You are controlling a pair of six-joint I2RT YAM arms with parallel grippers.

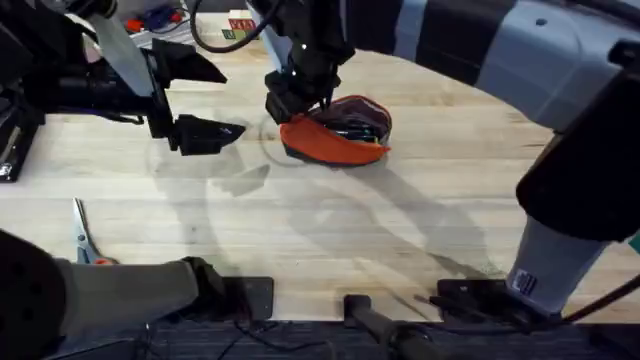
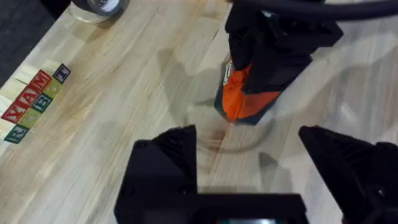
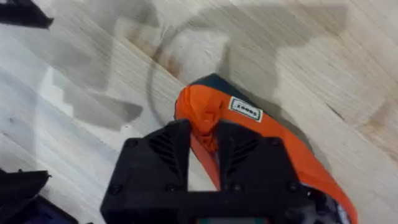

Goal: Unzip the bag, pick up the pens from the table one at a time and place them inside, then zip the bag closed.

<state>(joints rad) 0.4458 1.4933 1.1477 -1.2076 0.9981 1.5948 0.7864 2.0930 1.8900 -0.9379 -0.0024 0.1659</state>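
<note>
You are closing the right gripper (image 3: 204, 149) on the bag's end fabric at mid-table — bring the spread-fingered left gripper (image 1: 205, 133) in to brace it — zip slowly.

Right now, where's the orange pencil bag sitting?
The bag lies on the table at the far middle of the overhead view, its near-left end between the right gripper's closing fingers; the open left gripper hovers off to its left.
</note>
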